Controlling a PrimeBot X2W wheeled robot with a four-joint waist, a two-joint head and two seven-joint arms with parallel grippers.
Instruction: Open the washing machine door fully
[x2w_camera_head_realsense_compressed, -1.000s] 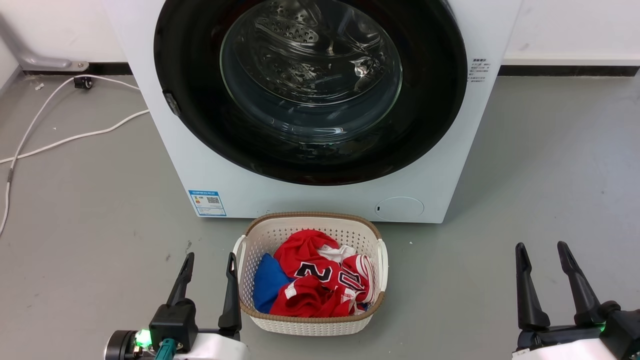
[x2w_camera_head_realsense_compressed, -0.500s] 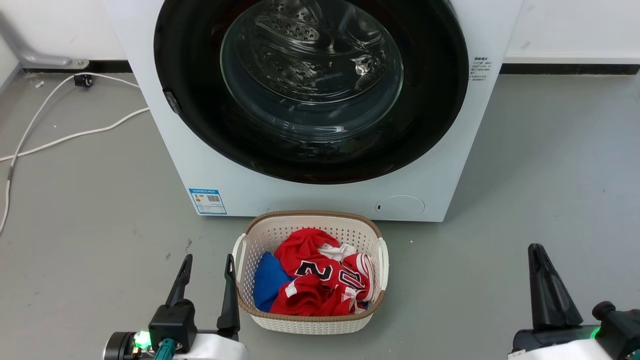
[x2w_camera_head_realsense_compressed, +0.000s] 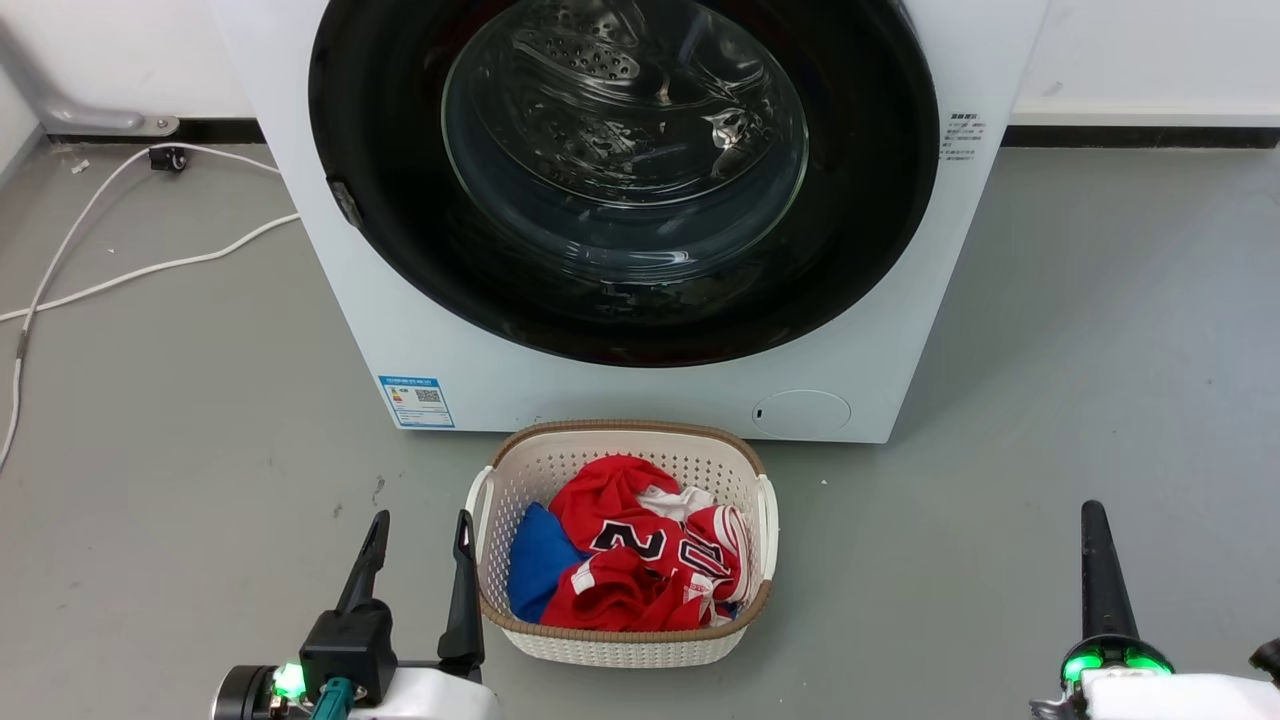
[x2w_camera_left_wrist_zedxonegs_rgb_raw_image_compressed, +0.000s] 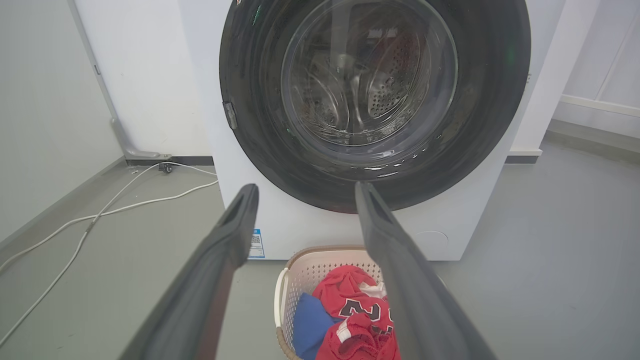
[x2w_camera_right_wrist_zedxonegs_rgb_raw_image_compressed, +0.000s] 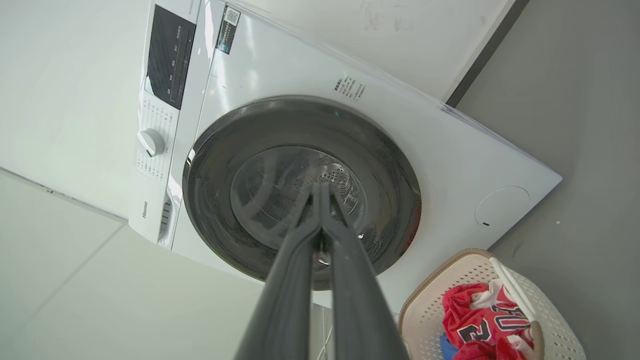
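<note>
Right hand (x2w_camera_right_wrist_zedxonegs_rgb_raw_image_compressed: 320, 187) pinched together — washing machine door (x2w_camera_head_realsense_compressed: 625, 150) closed.

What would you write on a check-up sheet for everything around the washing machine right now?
Surface: grey floor, a few small marks.
Job's things: washing machine door looks closed on the white washing machine; nothing touches it.
Clutter: white basket of red and blue clothes, on the floor in front of the machine.
Grippers: left gripper open, beside the basket; right gripper shut, holding nothing.
Cables: white cable lying on the floor to the robot's left of the machine.
Surroundings: white wall with dark skirting behind.
</note>
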